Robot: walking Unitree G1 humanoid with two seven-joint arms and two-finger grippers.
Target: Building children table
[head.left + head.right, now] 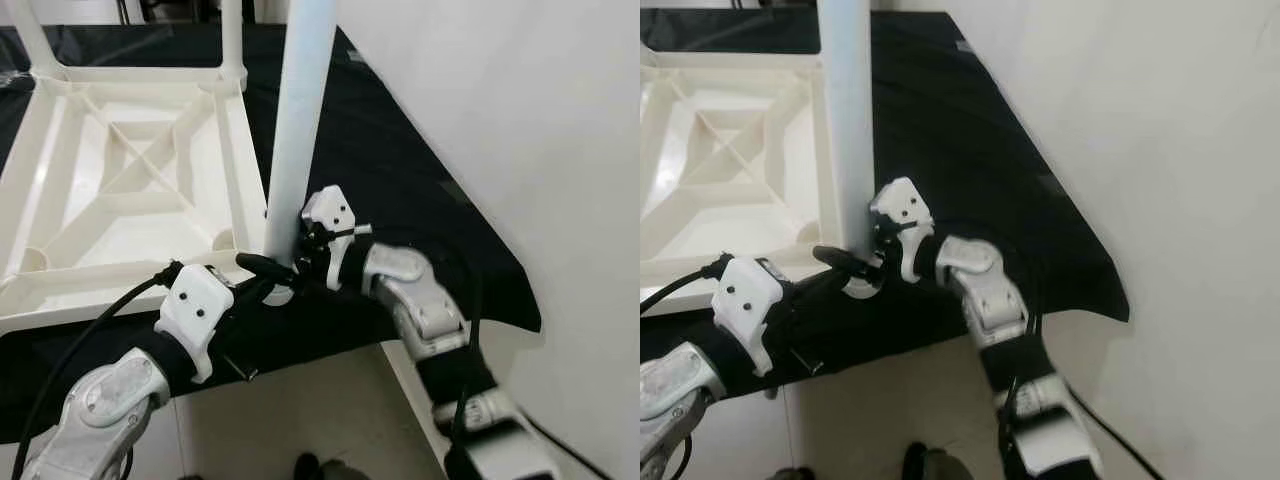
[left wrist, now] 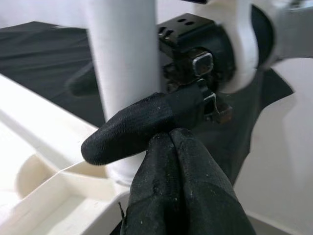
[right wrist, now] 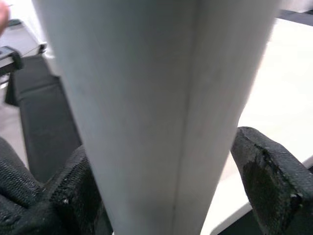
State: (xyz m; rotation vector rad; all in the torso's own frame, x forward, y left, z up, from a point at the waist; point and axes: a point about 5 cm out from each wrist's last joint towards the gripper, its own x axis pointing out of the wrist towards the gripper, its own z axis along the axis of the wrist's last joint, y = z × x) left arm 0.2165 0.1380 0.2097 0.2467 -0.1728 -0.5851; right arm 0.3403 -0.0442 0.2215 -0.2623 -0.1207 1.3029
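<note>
A white children's table top [image 1: 238,150] lies upside down on a black-covered surface. A white table leg [image 1: 300,120] stands upright in its near right corner socket. My right gripper [image 1: 278,258] is shut on the base of this leg, one black finger crossing in front of it; in the right wrist view the fingers [image 3: 73,196] flank the leg [image 3: 156,98]. My left gripper [image 1: 262,285] is shut and holds nothing. Its tips [image 2: 173,137] press from below against the right gripper's front finger [image 2: 142,125], just beside the leg [image 2: 122,63].
Two more white legs [image 1: 232,40] [image 1: 35,40] stand in the far corners of the table top. A white wall [image 1: 520,120] runs close along the right. The black cover's [image 1: 400,180] front edge drops to pale floor [image 1: 300,400].
</note>
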